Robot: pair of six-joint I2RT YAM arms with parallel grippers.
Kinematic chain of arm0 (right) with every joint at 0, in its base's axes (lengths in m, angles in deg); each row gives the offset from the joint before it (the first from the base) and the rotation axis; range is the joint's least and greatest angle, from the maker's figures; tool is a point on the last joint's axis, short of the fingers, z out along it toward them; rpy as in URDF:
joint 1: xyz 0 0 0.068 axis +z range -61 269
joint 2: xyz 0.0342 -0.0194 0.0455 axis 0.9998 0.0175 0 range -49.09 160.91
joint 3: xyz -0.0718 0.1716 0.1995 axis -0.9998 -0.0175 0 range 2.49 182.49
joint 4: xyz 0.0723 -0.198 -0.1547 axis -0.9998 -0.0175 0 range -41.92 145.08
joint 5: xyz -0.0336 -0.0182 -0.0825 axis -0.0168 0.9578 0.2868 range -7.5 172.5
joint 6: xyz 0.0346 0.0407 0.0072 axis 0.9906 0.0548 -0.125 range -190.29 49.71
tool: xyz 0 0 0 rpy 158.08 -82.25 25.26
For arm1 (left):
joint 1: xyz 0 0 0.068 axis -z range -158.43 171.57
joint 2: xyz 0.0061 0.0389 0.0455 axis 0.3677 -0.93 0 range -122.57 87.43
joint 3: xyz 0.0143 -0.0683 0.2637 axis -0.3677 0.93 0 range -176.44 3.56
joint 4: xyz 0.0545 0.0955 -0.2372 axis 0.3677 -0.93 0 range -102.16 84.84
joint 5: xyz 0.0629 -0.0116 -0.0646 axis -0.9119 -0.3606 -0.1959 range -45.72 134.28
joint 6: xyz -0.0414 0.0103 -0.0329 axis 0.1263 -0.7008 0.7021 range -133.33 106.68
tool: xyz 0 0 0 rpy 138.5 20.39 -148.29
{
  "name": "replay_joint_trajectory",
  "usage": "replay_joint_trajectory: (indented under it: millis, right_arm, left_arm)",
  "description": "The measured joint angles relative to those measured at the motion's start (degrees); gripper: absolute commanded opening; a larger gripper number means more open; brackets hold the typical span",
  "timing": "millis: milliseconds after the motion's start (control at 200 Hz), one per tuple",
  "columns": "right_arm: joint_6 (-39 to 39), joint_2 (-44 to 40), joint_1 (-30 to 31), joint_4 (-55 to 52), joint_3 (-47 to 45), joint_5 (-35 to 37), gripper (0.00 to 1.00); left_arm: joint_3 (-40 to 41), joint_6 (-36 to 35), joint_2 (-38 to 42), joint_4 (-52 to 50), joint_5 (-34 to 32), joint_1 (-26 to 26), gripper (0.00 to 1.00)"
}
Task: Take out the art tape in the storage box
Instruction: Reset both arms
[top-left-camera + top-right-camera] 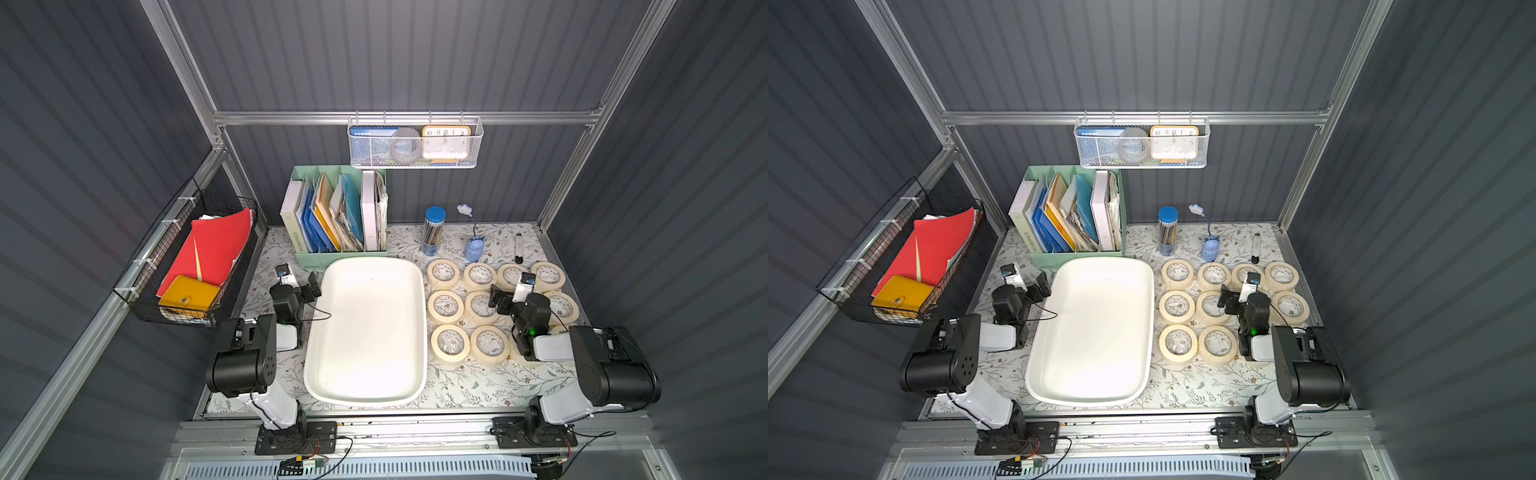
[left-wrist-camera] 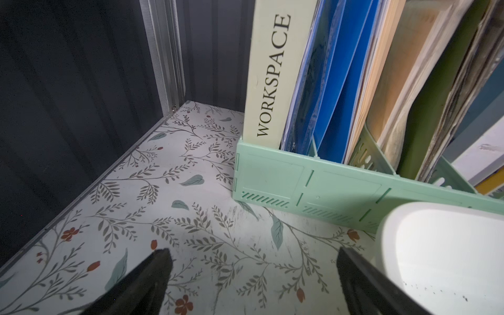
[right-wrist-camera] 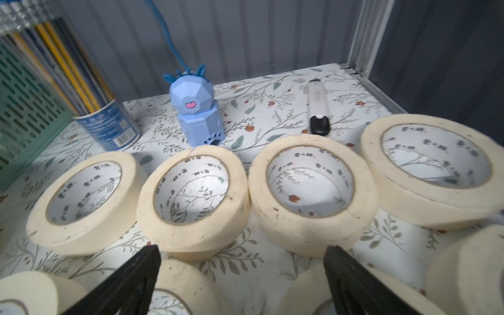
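Observation:
The storage box point(image 1: 365, 332) point(image 1: 1096, 332) is a white tub in the middle of the table, and nothing lies in it. Several cream art tape rolls point(image 1: 443, 274) point(image 1: 1177, 274) lie flat in rows on the mat to its right. My right gripper point(image 1: 513, 295) point(image 1: 1239, 297) point(image 3: 242, 247) hovers open over those rolls, holding nothing; the right wrist view shows a row of rolls point(image 3: 191, 201) ahead of it. My left gripper point(image 1: 297, 286) point(image 1: 1027, 286) point(image 2: 252, 251) is open and empty, left of the box's far corner point(image 2: 436, 245).
A mint-green file holder point(image 1: 332, 216) point(image 2: 313, 180) stands behind the box. A pencil tube point(image 1: 434, 230), a blue sharpener point(image 1: 473, 247) and a pen point(image 1: 518, 248) sit behind the rolls. A white mesh basket point(image 1: 415, 143) hangs on the back rail, a black wire basket point(image 1: 187, 266) on the left wall.

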Motion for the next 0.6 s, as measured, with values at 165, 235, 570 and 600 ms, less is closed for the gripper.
replay_joint_trajectory:
  millis: [165, 235, 570, 600]
  right_arm:
    - [-0.2, 1.4, -0.7, -1.0, 1.8, -2.7, 0.99]
    - [-0.3, 1.4, -0.6, -2.6, 2.8, -3.8, 0.99]
    - [-0.6, 1.5, -0.5, -3.9, 3.5, -5.2, 0.99]
    - [-0.6, 1.5, -0.5, -3.8, 3.5, -5.3, 0.99]
  left_arm:
    - [0.0, 0.0, 0.0, 0.0, 0.0, 0.0, 1.00]
    - [0.0, 0.0, 0.0, 0.0, 0.0, 0.0, 1.00]
    - [0.0, 0.0, 0.0, 0.0, 0.0, 0.0, 1.00]
    - [0.0, 0.0, 0.0, 0.0, 0.0, 0.0, 1.00]
